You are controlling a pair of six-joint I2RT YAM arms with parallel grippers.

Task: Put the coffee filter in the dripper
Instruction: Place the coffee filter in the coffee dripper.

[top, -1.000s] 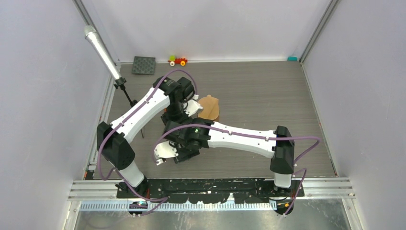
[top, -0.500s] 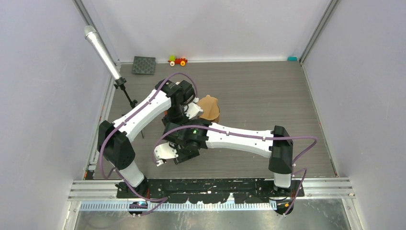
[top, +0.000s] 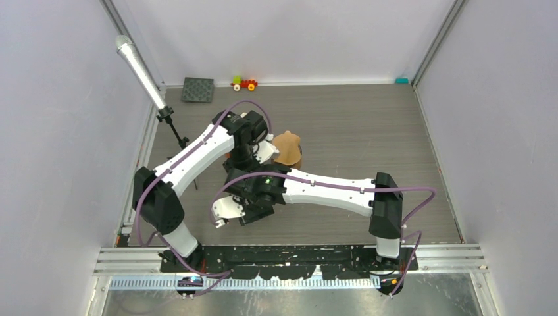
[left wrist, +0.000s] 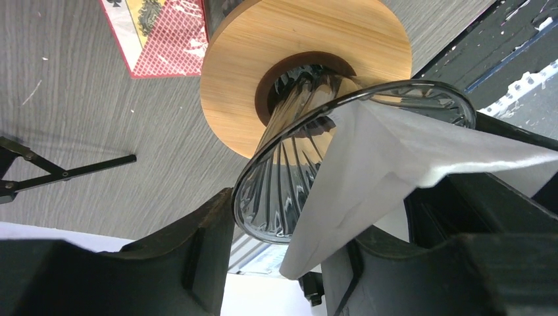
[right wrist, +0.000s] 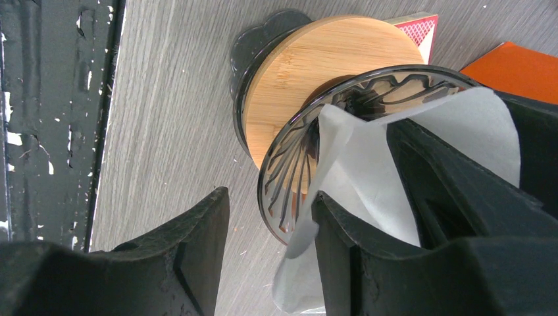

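Seating step, about half done. Right fingers (right wrist: 197, 250), on the near side, stand apart across the dripper (right wrist: 289, 178) rim. The near one is clear of the glass, nothing clamped. Filter (right wrist: 355, 171) sits part-way in the dripper, left of the worktop (right wrist: 171, 99) middle, one flap over the rim. Left fingers (left wrist: 197, 250), far side, bracket rim and paper. Can't tell if they pinch. Next move: press the paper down onto the ribs, then let go without tipping.

Top camera: high behind arm bases (top: 187, 253), looking down on whole desk (top: 368, 125). Wrist cameras: close-up past own fingers (left wrist: 191, 263), both showing dripper (left wrist: 289, 171), filter (left wrist: 395, 151).
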